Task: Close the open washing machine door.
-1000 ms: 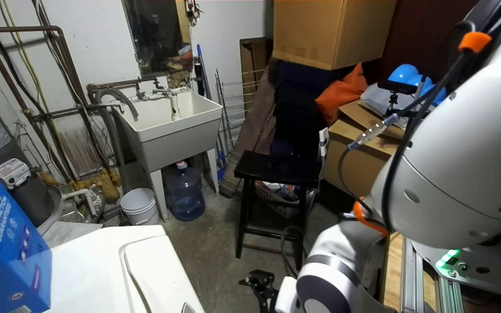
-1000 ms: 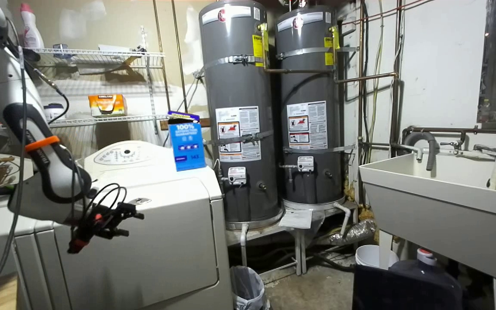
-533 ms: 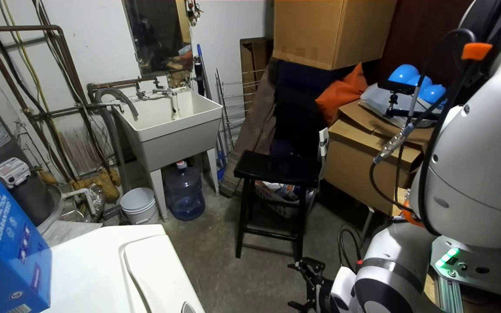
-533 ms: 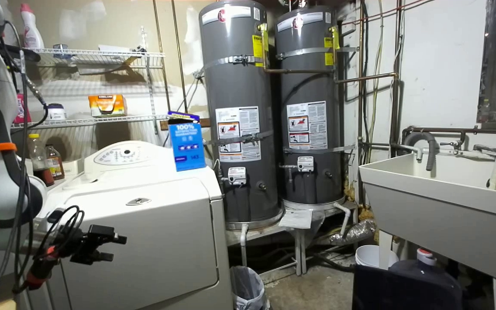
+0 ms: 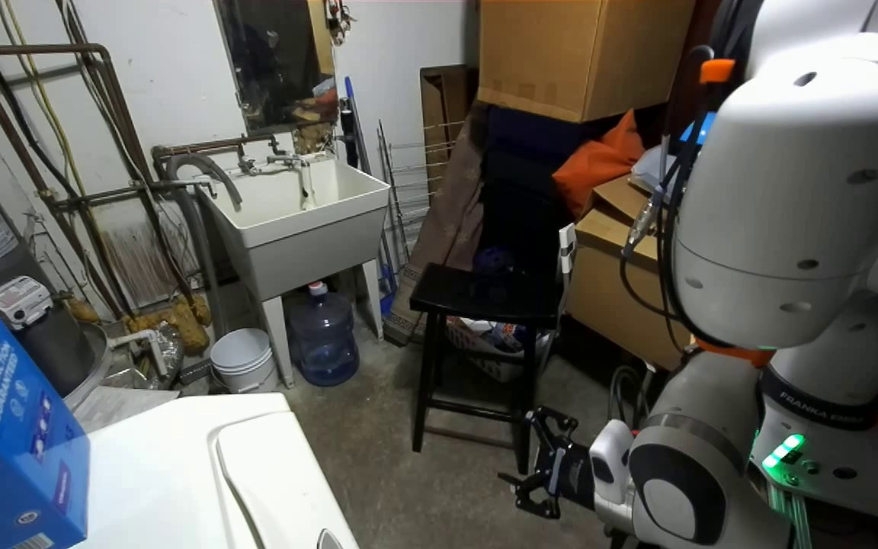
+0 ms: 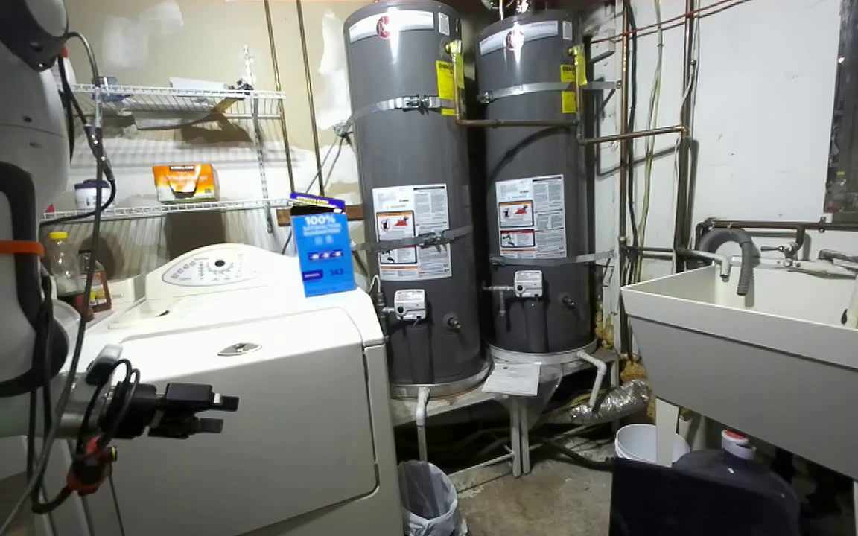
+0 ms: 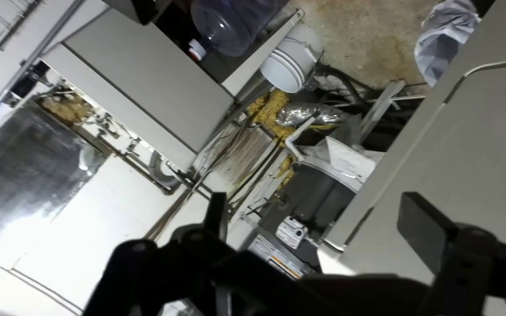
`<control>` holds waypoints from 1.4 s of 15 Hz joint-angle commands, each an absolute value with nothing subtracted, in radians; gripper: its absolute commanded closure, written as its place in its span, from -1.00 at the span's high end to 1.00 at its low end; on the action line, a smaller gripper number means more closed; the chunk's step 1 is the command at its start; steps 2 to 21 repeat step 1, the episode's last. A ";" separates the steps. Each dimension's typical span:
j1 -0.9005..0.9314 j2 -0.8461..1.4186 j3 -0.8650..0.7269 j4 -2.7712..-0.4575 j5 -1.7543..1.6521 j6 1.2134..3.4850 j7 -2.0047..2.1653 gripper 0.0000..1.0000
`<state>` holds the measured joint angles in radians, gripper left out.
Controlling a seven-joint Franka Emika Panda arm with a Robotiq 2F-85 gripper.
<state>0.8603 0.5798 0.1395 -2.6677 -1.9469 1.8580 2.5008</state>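
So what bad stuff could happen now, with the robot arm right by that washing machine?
The blue box stands near the edge on top of the washing machine and looks open, so a hard bump might tip it and spill whatever is inside. The gripper is spread wide and the washing machine door looks shut, so poking it more might only scratch it.

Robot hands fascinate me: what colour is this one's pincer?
The pincer is mostly black; it shows best in an exterior view.

Open floor (image 5: 378, 473) lies beside the washing machine (image 5: 172, 473); a stool (image 5: 481, 296) blocks part.
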 commanded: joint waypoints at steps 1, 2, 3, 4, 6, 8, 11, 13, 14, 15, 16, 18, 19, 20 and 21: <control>0.712 0.585 0.261 -2.695 -1.969 1.781 2.490 1.00; 0.712 0.585 0.261 -2.695 -1.969 1.781 2.490 1.00; 0.712 0.585 0.261 -2.695 -1.969 1.781 2.490 1.00; 0.712 0.585 0.261 -2.695 -1.969 1.781 2.490 1.00; 0.712 0.585 0.261 -2.695 -1.969 1.781 2.490 1.00; 0.712 0.585 0.261 -2.695 -1.969 1.781 2.490 1.00; 0.712 0.585 0.261 -2.695 -1.969 1.781 2.490 1.00; 0.712 0.585 0.261 -2.695 -1.969 1.781 2.490 1.00; 0.712 0.585 0.261 -2.695 -1.969 1.781 2.490 1.00; 0.712 0.585 0.261 -2.695 -1.969 1.781 2.490 1.00; 0.712 0.585 0.261 -2.695 -1.969 1.781 2.490 1.00; 0.712 0.585 0.261 -2.695 -1.969 1.781 2.490 1.00; 0.712 0.585 0.261 -2.695 -1.969 1.781 2.490 1.00; 0.712 0.585 0.261 -2.695 -1.969 1.781 2.490 1.00; 0.712 0.585 0.261 -2.695 -1.969 1.781 2.490 1.00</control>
